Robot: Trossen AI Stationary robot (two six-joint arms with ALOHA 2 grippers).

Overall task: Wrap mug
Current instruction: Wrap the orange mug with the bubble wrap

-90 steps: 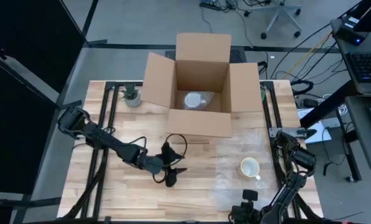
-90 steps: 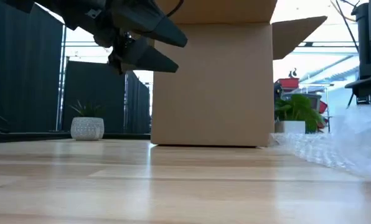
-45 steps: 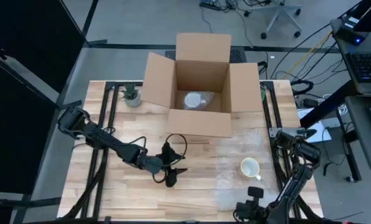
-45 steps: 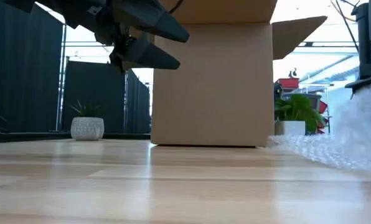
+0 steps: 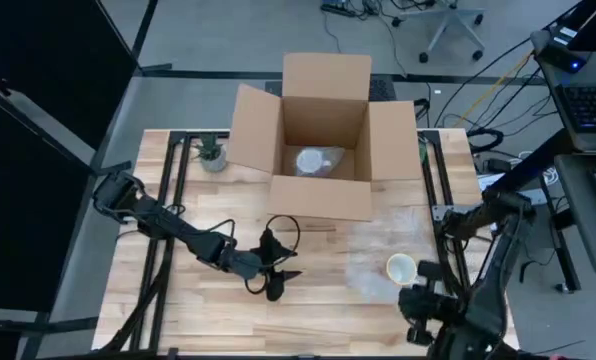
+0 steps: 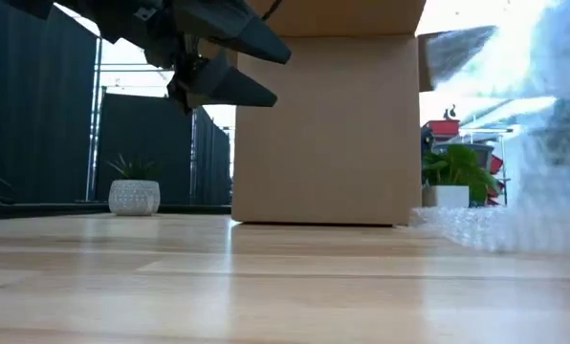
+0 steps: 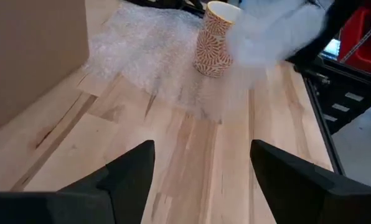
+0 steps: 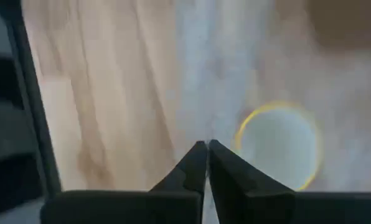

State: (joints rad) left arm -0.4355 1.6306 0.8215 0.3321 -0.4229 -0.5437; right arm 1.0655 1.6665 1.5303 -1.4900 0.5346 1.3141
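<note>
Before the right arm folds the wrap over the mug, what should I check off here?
1. Mug upright on the bubble wrap: ok.
2. Right gripper shut on the wrap's edge, lifted above the mug: ok.
3. Left gripper open, above bare table, apart from the wrap: ok.
4. Wrap enough to cover the mug: cannot tell.
5. Box open, apart from the mug: ok.

no readable text anywhere, cardboard box [image 5: 318, 150] plain with no print or labels, mug [image 7: 215, 38] just has an orange pattern, no words, nothing legible on the gear behind
</note>
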